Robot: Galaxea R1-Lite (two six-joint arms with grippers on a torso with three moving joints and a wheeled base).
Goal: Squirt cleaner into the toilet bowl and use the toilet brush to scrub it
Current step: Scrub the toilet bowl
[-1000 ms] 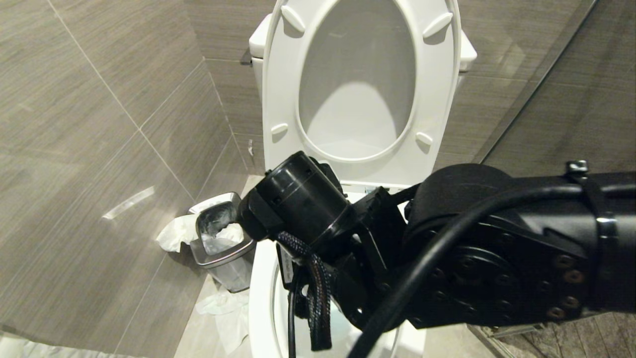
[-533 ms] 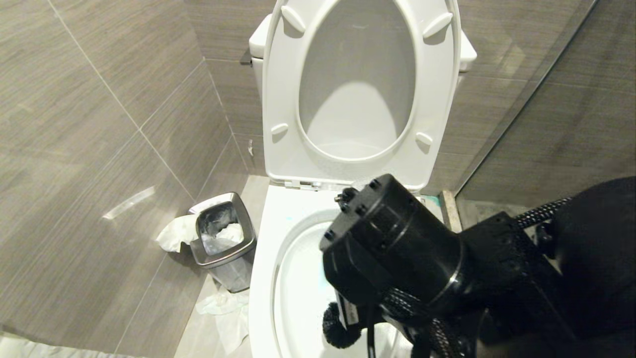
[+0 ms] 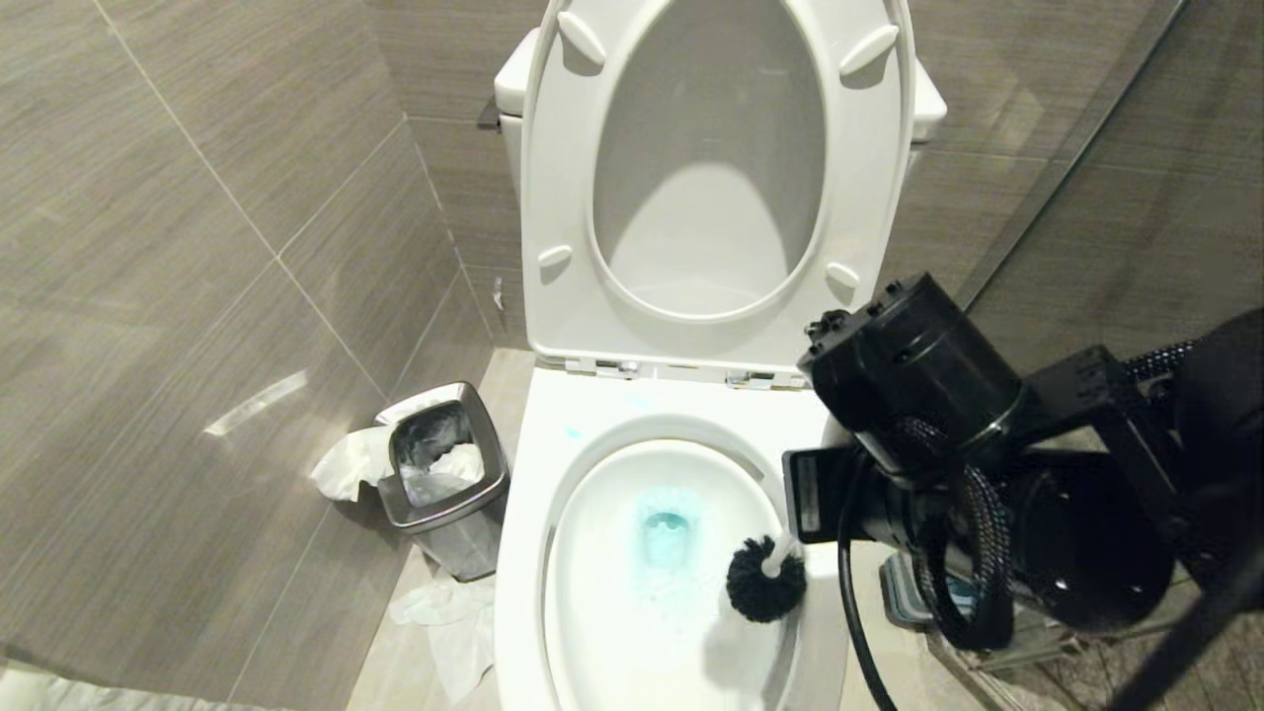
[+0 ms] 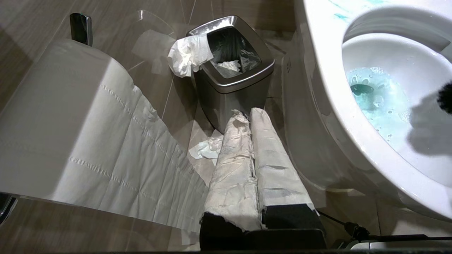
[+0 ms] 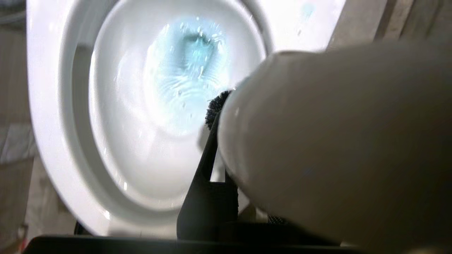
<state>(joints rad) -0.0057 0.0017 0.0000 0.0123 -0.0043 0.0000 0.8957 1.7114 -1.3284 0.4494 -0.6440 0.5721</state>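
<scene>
Toilet brush (image 3: 765,585) lower centre-right of the head view, black bristles inside the toilet bowl (image 3: 523,592) beside turquoise cleaner (image 3: 667,533), right gripper (image 5: 226,197) clamped narrow on its white handle, left gripper (image 4: 250,165) pressed closed near steel bin (image 4: 233,88), lower left.

Head view: high, looking steeply down, toilet bowl (image 3: 523,592) at 6 o'clock. Left wrist: above rim height, bin (image 4: 233,70) at 12, bowl at 2. Right wrist: close over the bowl (image 5: 53,141), tinted water (image 5: 190,63) shared by all three.
</scene>
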